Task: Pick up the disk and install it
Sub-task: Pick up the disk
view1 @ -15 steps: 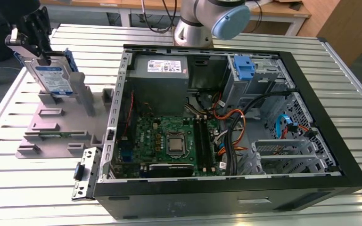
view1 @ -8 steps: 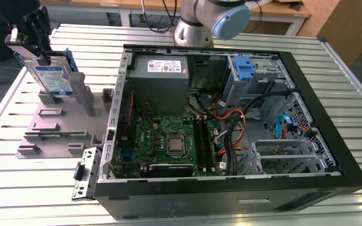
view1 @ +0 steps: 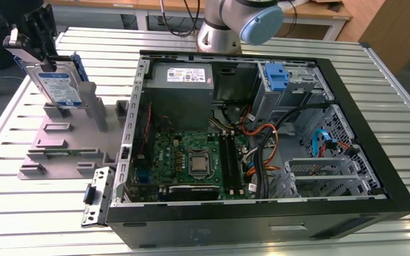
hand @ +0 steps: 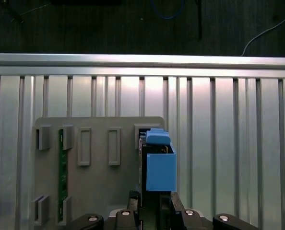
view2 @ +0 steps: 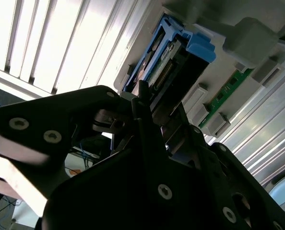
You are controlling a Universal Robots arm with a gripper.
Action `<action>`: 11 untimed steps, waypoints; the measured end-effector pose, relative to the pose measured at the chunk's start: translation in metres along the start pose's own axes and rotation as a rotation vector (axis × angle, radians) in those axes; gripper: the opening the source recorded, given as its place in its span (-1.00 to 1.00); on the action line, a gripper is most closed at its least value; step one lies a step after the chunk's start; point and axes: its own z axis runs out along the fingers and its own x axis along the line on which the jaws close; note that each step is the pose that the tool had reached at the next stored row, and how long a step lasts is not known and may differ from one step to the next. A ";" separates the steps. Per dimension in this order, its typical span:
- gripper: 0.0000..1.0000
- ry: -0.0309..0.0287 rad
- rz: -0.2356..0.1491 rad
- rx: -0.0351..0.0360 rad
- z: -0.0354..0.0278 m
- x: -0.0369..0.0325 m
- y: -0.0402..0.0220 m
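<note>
1. The gripper (view1: 46,60) sat over the grey slotted holder (view1: 55,160), its jaws nearly together and closed onto the top edge of the disk (view1: 57,81).
2. The disk stood upright on edge in one of the holder's end slots, leaning slightly, with its white label facing out.
3. The exterior view showed the wider scene. The open computer case (view1: 262,218) lay just beside the holder on the slatted worktop (view1: 41,224), and the arm (view1: 226,21) rose beyond the case.
4. In the first wrist view the gripper (hand: 152,203) straddled the disk (hand: 160,167) seen edge-on. A green memory module (hand: 62,177) stood in a slot near the holder's opposite end.
5. The second wrist view showed the disk (view2: 169,57) from its connector end, with black linkage covering much of the frame.
6. The contact between jaws and disk was partly hidden by the gripper's own body in both wrist views.
7. The disk's lower edge was masked by the holder's posts.
</note>
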 end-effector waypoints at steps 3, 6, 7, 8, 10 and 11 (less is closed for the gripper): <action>-0.30 0.0000 0.000 0.0000 -0.0064 -0.0002 0.0001; -0.30 0.0000 0.000 0.0001 -0.0110 -0.0004 0.0002; -0.30 -0.0001 0.000 0.0000 -0.0126 -0.0005 0.0003; -0.30 -0.0001 0.000 0.0001 -0.0144 -0.0006 0.0003; -0.30 0.0000 0.000 0.0000 -0.0182 -0.0008 0.0004; -0.30 0.0000 0.000 0.0000 -0.0198 -0.0008 0.0005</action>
